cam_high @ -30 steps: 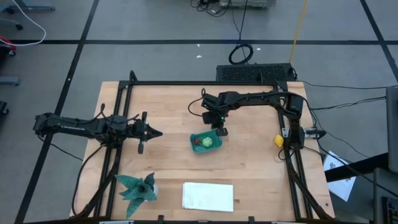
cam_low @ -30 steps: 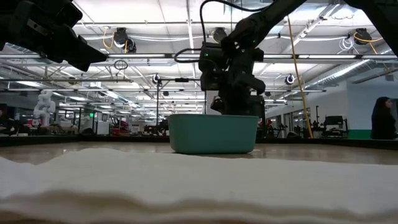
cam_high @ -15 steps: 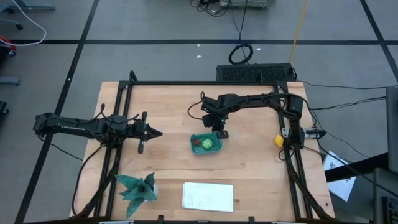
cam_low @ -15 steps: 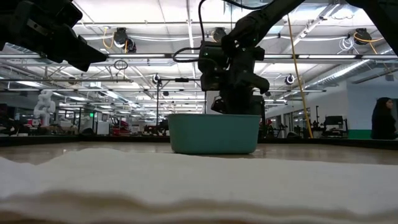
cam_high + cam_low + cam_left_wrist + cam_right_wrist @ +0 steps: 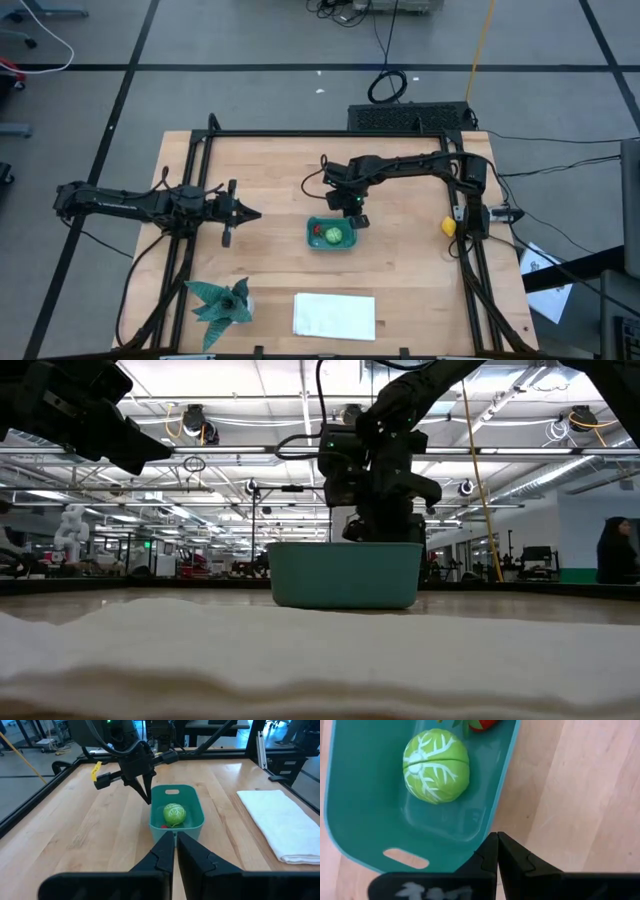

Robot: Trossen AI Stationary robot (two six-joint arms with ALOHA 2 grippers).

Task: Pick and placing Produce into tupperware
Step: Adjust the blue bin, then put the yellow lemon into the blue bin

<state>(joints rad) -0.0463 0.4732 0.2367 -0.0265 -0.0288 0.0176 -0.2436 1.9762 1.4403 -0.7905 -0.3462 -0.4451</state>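
Tub [image 5: 331,235]: 1 red [image 5: 317,231], 1 green [image 5: 334,236]; 1 yellow [image 5: 448,226] outside.

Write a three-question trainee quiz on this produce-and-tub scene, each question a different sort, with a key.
1. True or false: the light green round produce lies inside the teal tub.
2. Which piece of produce is outside the tub? A) red B) yellow C) light green
3. Fill in: the right gripper is beside the tub with its fingers ____.

Key:
1. True.
2. B: the yellow produce lies on the table by the right arm's base; the red produce is in the tub.
3. Shut.
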